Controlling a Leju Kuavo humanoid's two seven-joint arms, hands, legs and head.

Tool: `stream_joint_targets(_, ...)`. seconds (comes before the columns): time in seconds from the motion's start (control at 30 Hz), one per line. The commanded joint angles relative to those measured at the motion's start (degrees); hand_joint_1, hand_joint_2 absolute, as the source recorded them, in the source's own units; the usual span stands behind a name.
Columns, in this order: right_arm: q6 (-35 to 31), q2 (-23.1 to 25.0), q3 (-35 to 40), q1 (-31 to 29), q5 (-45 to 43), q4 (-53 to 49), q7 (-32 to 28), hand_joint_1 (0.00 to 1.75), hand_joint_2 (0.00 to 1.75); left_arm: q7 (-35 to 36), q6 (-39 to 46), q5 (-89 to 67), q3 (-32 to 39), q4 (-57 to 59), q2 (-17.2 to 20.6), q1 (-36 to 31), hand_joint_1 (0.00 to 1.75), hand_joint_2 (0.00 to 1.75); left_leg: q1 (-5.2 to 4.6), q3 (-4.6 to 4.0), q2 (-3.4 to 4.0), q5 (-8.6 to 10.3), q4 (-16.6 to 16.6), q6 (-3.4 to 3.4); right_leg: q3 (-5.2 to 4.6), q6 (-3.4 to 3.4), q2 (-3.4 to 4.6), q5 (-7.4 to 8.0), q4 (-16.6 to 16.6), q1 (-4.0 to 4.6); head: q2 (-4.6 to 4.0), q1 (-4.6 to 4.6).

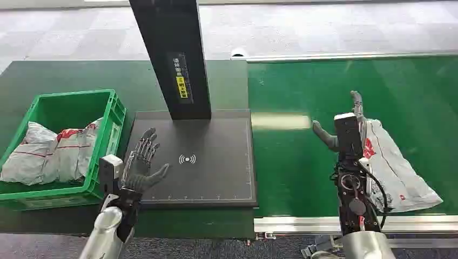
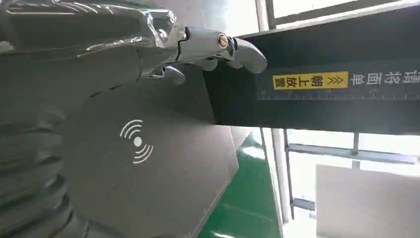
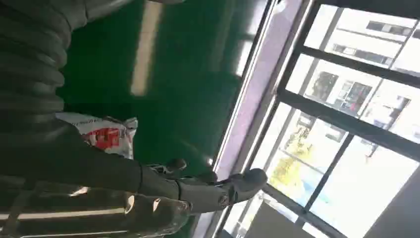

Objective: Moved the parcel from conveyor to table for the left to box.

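A white plastic parcel [image 1: 397,170] with red print lies on the green conveyor belt [image 1: 302,91] at the right. My right hand [image 1: 345,125] hovers open just left of the parcel's far end, thumb spread toward the left and fingers pointing away from me. The right wrist view shows the parcel [image 3: 101,133] beside my extended fingers [image 3: 218,191], with nothing in the grasp. My left hand [image 1: 143,162] is open over the left edge of the dark scanner pad [image 1: 216,162], fingers spread and empty. In the left wrist view its fingers [image 2: 213,44] reach over the scanner pad [image 2: 163,163].
A green crate [image 1: 116,116] stands at the left, holding several white parcels [image 1: 51,154]. A black post [image 1: 173,54] with a yellow label rises from the pad's far edge. The conveyor's metal rail [image 1: 302,222] runs along the front.
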Motion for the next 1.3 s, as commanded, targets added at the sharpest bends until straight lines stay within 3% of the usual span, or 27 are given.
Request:
stream_joint_targets(0.03, -13.4, -0.9, -5.6, -2.6, 22.4, 4.6, 15.0, 0.00, 1.75, 0.7, 0.9, -0.7, 2.1, -0.1, -0.7, 0.0, 0.00, 1.75, -0.05, 0.13, 0.04, 0.00, -0.1, 0.02, 0.13, 0.07, -0.07, -0.02, -0.1, -0.03, 0.00, 0.00)
stream_joint_targets(0.13, -11.3, -1.9, -8.3, -3.0, 30.2, 9.1, 21.6, 0.00, 1.75, 0.9, 0.7, -1.2, 2.8, -1.3, -0.9, 1.8, 0.00, 1.75, -0.04, 0.21, 0.03, -0.04, -0.1, 0.04, 0.23, 0.08, -0.11, -0.05, -0.1, -0.02, 0.00, 0.00)
stream_joint_targets(0.17, -3.4, -2.6, -8.3, -4.0, 33.4, 12.3, 25.3, 0.00, 1.75, 0.8, 0.3, -1.5, 2.9, -0.6, -0.7, 1.3, 0.00, 1.75, -0.02, 0.18, 0.01, -0.03, -0.1, 0.03, 0.20, 0.06, -0.09, -0.04, -0.1, 0.00, 0.00, -0.02)
stream_joint_targets(0.3, -2.9, -2.3, -9.9, -4.3, 34.4, 13.3, 24.5, 0.00, 1.75, 0.7, 0.1, -1.6, 3.2, 0.8, -0.7, 0.1, 0.00, 1.75, -0.04, 0.20, 0.07, -0.04, -0.1, 0.03, 0.22, 0.08, -0.07, -0.03, -0.1, -0.03, 0.00, 0.00)
stream_joint_targets(0.43, 6.9, -2.6, -10.4, -5.8, 39.3, 17.7, 29.8, 0.00, 1.75, 0.9, -0.1, -2.3, 3.3, 2.7, -0.9, -1.7, 0.00, 1.75, -0.08, 0.18, 0.05, -0.02, -0.1, 0.01, 0.22, 0.05, -0.12, -0.03, -0.1, -0.06, 0.00, 0.02)
stream_joint_targets(0.53, 16.5, -3.4, -8.5, -8.5, 42.1, 24.2, 28.8, 0.00, 1.75, 0.7, -0.3, -2.6, 3.4, 4.4, -0.8, -3.0, 0.00, 1.75, -0.06, 0.13, 0.05, -0.01, -0.1, 0.02, 0.15, 0.05, -0.08, -0.01, 0.0, -0.05, 0.00, -0.02)
stream_joint_targets(0.67, 19.1, -3.0, -9.1, -10.5, 41.8, 28.3, 29.2, 0.00, 1.75, 0.4, -0.3, -2.7, 3.7, 4.5, -0.8, -2.1, 0.00, 1.75, -0.06, 0.18, 0.11, -0.02, -0.1, 0.03, 0.16, 0.06, -0.01, 0.00, -0.1, -0.05, 0.00, 0.00)
stream_joint_targets(1.03, 20.8, -2.6, -8.5, -13.0, 42.9, 30.5, 29.9, 0.00, 1.75, 0.0, 0.1, -2.7, 4.7, 3.0, -0.9, -0.2, 0.00, 1.75, -0.09, 0.23, 0.21, -0.05, -0.1, 0.03, 0.19, 0.07, 0.04, -0.02, 0.0, -0.08, 0.00, 0.00)
stream_joint_targets(1.13, 18.1, -2.2, -8.0, -13.6, 44.0, 30.0, 30.1, 0.00, 1.75, -0.1, 0.4, -2.7, 5.3, 1.9, -1.1, 0.7, 0.00, 1.75, -0.07, 0.08, 0.16, -0.03, 0.0, 0.02, 0.07, 0.05, 0.04, 0.00, 0.0, -0.06, 0.00, 0.00)
stream_joint_targets(1.17, 13.3, -2.0, -6.8, -13.8, 45.6, 28.9, 28.5, 0.00, 1.75, -0.1, 0.6, -2.7, 5.6, 0.7, -1.1, 1.7, 0.00, 1.75, -0.09, 0.18, 0.21, -0.04, -0.1, 0.02, 0.15, 0.06, 0.04, -0.01, 0.0, -0.08, 0.00, 0.00)
stream_joint_targets(1.2, 1.5, -1.1, -8.6, -13.4, 44.3, 25.6, 25.1, 0.00, 1.75, -0.3, 0.8, -2.5, 6.1, -2.4, -1.2, 3.8, 0.00, 1.75, -0.08, 0.09, 0.20, -0.03, -0.1, 0.02, 0.06, 0.04, 0.08, 0.00, 0.0, -0.07, 0.00, 0.00)
stream_joint_targets(1.27, -2.9, 0.6, -12.5, -12.4, 40.1, 19.8, 22.4, 0.00, 1.75, 0.5, 0.4, -2.0, 6.6, -6.6, -1.4, 6.8, 0.00, 1.75, -0.10, 0.20, 0.39, -0.11, -0.1, 0.02, 0.11, 0.07, 0.22, -0.03, 0.0, -0.09, 0.00, 0.00)
stream_joint_targets(1.3, -1.7, 0.3, -11.9, -11.6, 40.6, 18.1, 22.7, 0.00, 1.75, 0.8, 0.3, -2.0, 6.6, -7.1, -1.4, 7.0, 0.00, 1.75, -0.11, 0.27, 0.51, -0.16, -0.1, 0.03, 0.14, 0.08, 0.33, -0.04, 0.0, -0.10, 0.00, -0.02)
